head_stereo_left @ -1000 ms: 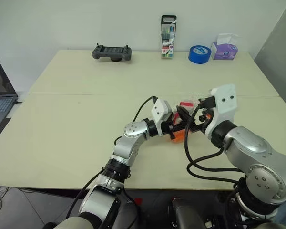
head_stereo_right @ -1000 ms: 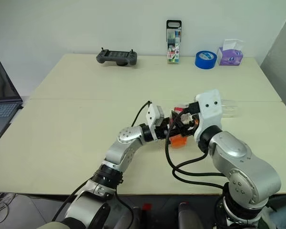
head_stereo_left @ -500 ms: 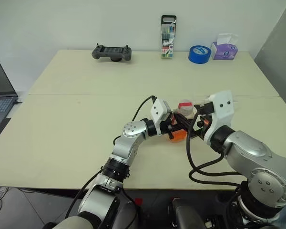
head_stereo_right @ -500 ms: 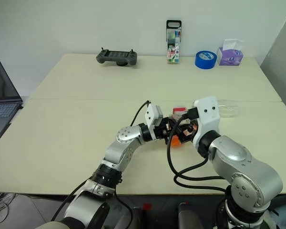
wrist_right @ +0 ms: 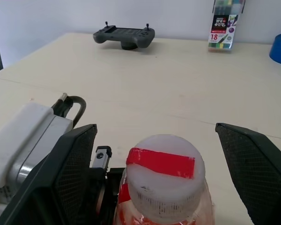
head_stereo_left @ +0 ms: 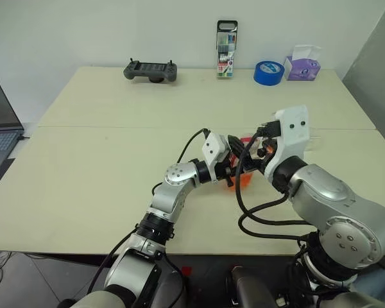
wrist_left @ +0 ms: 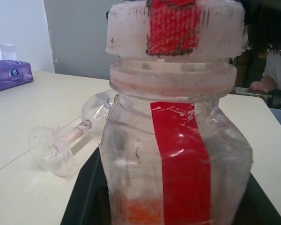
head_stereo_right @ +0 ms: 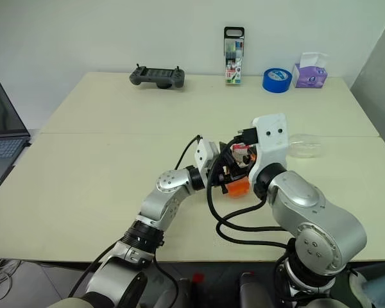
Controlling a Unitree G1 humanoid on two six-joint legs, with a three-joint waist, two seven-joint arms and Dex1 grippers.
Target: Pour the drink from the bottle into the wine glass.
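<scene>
A beige table (head_stereo_left: 102, 167) carries a controller (head_stereo_left: 151, 70), tape roll (head_stereo_left: 268, 72) and toppled wine glass (head_stereo_right: 306, 145).

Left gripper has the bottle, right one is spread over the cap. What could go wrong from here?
1. The wine glass lies on its side on the table; pouring now would likely spill the drink.
2. The bottle is capped; the open right gripper may slip or twist it in the left gripper.

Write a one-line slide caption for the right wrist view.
Open right gripper straddles the white, red-taped cap of the clear plastic bottle held by the left gripper.
</scene>
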